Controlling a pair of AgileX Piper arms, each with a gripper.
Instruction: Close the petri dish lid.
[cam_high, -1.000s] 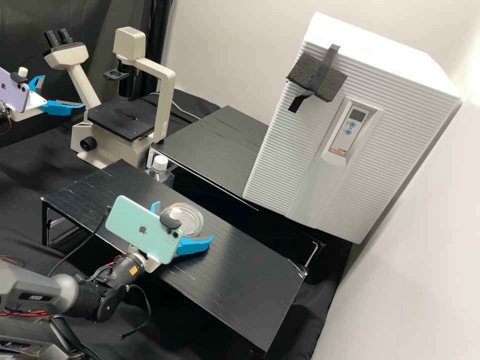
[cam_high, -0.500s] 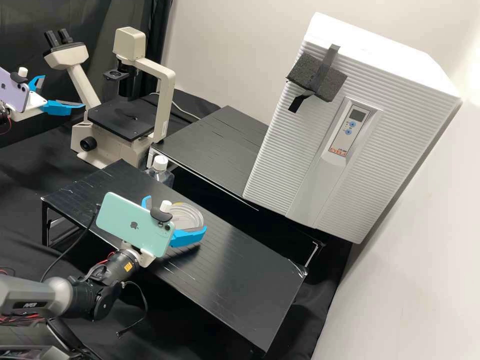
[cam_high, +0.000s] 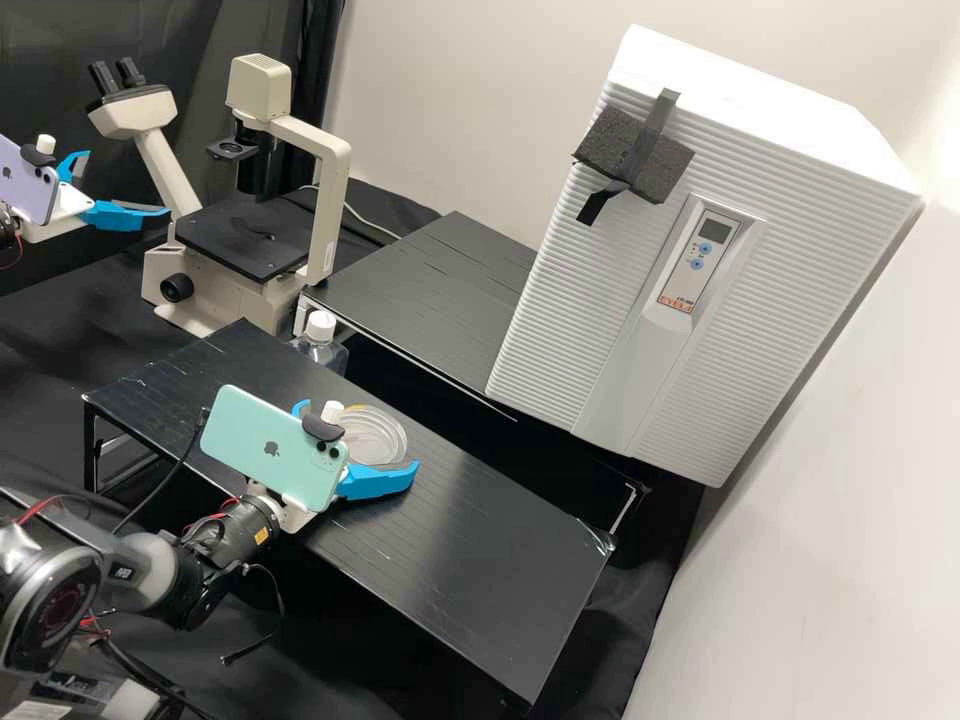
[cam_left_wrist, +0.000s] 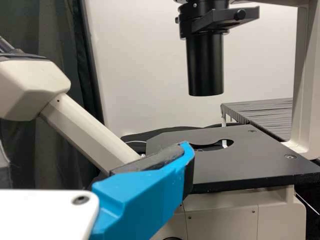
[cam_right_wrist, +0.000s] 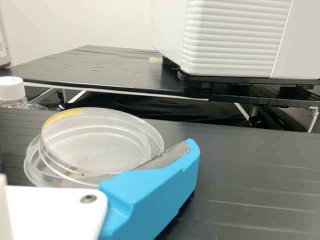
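Right claw (cam_high: 360, 436) wide at the petri dish (cam_right_wrist: 33, 167), lid (cam_right_wrist: 102, 142) seated askew on it, black counter (cam_high: 470, 570) beneath, left claw (cam_high: 125, 182) wide near microscope (cam_high: 242, 240)

In the high view a dark curtain (cam_high: 200, 35) hangs at eleven o'clock, a pale wall (cam_high: 450, 100) at twelve, bright light (cam_high: 942, 130) at two; the black counter (cam_high: 480, 560) runs from nine to five.

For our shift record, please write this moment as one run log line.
Lid: askew on petri dish, not seated | Right gripper: fingers open, either side of petri dish | Left gripper: open, near microscope
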